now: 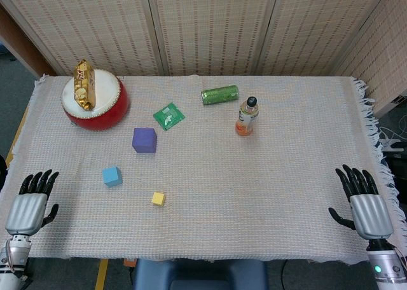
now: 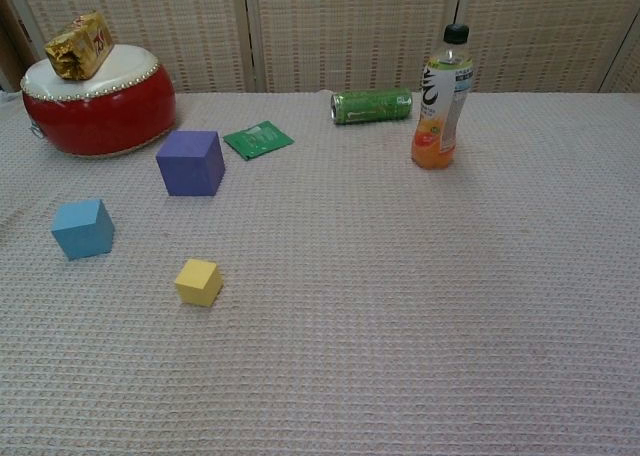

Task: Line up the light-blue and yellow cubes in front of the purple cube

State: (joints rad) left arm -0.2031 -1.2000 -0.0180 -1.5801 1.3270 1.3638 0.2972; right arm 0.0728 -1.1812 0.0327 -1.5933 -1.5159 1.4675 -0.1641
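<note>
The head view takes in the whole cloth-covered desk (image 1: 254,194) and both arms. The left robot hand (image 1: 30,204) hovers above the near left edge, fingers spread, holding nothing; the right robot hand (image 1: 364,204) hovers the same way above the near right edge. Neither hand appears in the chest view, which shows only the cloth and the things on it.

The purple cube (image 1: 144,140) sits left of centre. The light-blue cube (image 1: 112,176) lies nearer the robot and to the left of it, and the smaller yellow cube (image 1: 158,199) nearer still, a little to the right. All three are apart.

Behind them stand a red drum (image 1: 95,102) carrying a gold packet (image 1: 83,84), a green sachet (image 1: 168,116), a green can (image 1: 220,95) lying on its side and an upright bottle (image 1: 247,116). The chest view shows orange drink in the bottle's lower part.
</note>
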